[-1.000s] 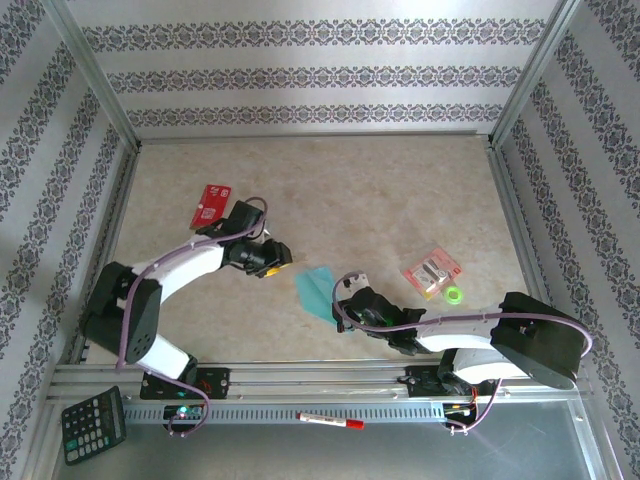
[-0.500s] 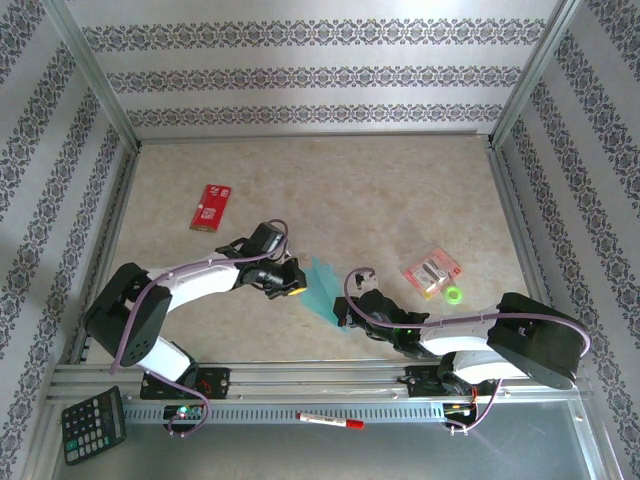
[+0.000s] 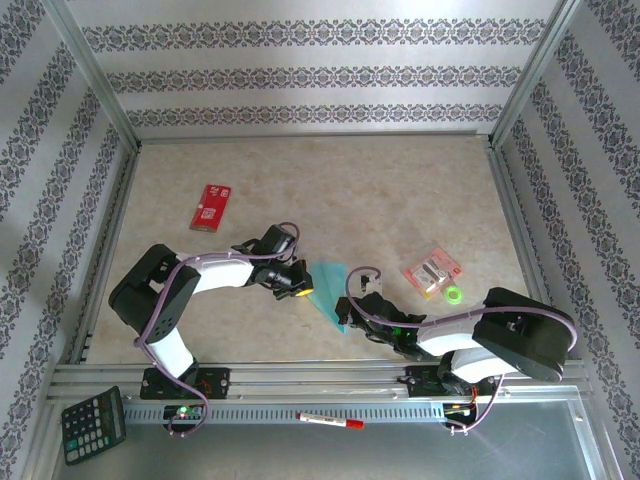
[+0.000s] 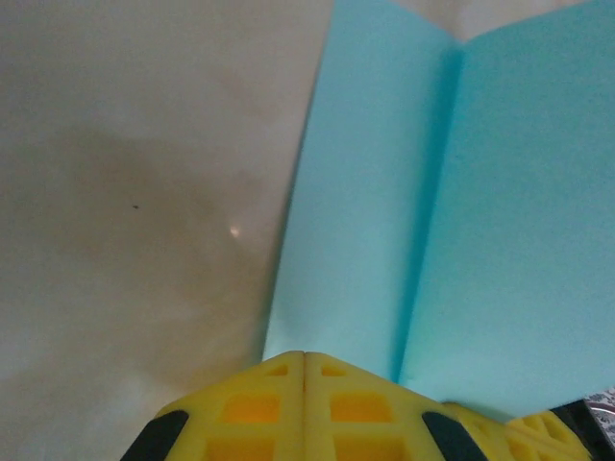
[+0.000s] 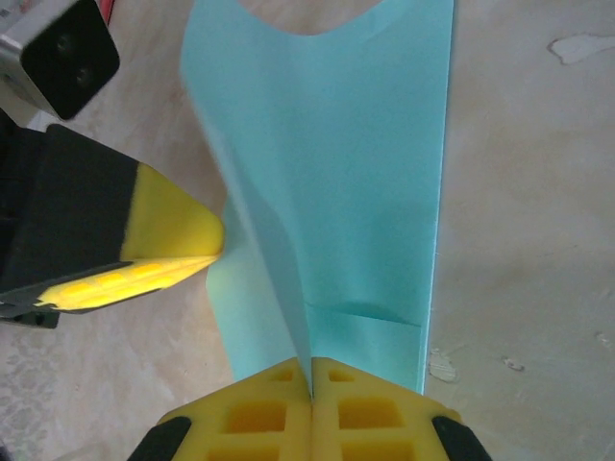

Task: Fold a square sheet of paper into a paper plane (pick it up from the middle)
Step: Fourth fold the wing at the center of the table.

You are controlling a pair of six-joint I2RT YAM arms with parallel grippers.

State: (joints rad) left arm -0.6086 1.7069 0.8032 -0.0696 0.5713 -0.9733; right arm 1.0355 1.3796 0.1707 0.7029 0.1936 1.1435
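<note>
Now, from above, the square sheet of paper point(image 3: 328, 285) lies creased on the bench point(image 3: 400, 190). Its long side runs away from the right jaws, which sit nearest. The left jaws have slid in to its left edge.

Left wrist: the left jaws are closed and empty over that edge of the sheet point(image 4: 461, 211).

Right wrist: the right jaws are closed on the raised fold at the sheet's point(image 5: 356, 173) near end.

I have both arms stretched low and bent inward, wrists angled toward each other near the centre. My left gripper point(image 4: 305, 357) has its yellow fingers pressed flat together. My right gripper point(image 5: 310, 365) is clamped on the sheet of paper point(image 5: 365, 192), its fingers meeting along the crease.
</note>
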